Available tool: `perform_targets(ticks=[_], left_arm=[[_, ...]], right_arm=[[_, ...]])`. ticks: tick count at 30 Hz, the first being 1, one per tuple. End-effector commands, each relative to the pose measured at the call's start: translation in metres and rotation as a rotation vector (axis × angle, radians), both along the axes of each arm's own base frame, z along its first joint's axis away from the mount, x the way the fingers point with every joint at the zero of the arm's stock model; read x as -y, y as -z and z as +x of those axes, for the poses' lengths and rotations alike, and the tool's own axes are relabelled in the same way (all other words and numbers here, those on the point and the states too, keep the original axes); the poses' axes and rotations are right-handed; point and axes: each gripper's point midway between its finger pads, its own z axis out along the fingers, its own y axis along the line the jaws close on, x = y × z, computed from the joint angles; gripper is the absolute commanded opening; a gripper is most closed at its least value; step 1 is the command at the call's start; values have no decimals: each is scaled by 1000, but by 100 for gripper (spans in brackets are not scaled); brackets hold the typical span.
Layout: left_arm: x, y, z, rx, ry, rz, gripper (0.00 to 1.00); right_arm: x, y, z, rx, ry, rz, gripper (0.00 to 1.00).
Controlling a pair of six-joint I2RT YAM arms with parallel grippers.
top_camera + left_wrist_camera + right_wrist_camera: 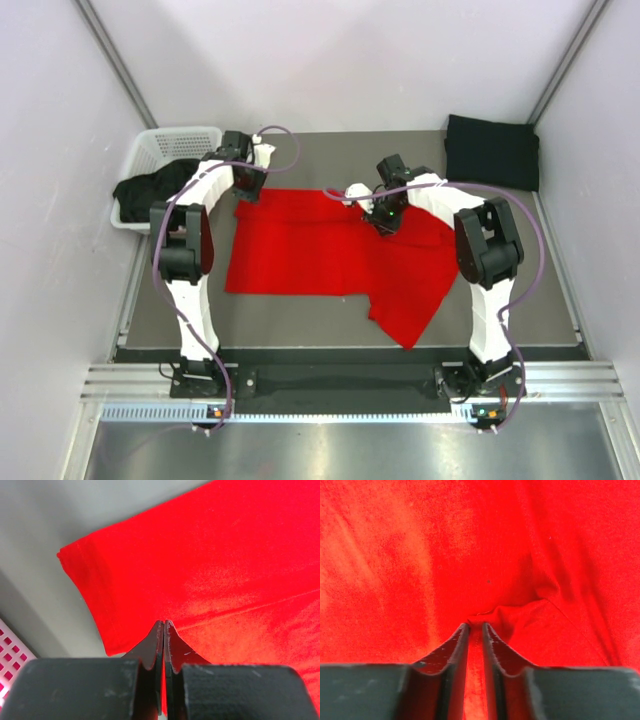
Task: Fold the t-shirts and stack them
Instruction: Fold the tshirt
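now | left fingers [151, 647] nip red t-shirt [300, 250] edge | right fingers [454, 652] nip fold

Grey table [300, 310] with clothing and a basket on it

A red t-shirt [310, 255] lies spread across the middle of the table, mostly flat, with one part reaching toward the near right. A folded black t-shirt [492, 150] sits in the far right corner, well apart from the red one. A white lattice basket [165, 140] stands at the far left edge, with black cloth [150, 190] spilling over its near rim.
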Motion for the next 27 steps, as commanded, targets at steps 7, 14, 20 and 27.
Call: perform_targets(ticks=[7, 14, 20, 27], left_arm=[[-1, -36, 12, 110, 9, -3, 1], [2, -39, 19, 122, 11, -16, 1], [2, -41, 18, 124, 9, -15, 1], [-1, -40, 17, 122, 4, -6, 1]], right_arm=[[-10, -52, -1, 92, -1, 45, 8], [-13, -60, -15, 87, -21, 38, 8], [-13, -51, -22, 53, -15, 26, 24], [-14, -28, -20, 26, -4, 12, 33]])
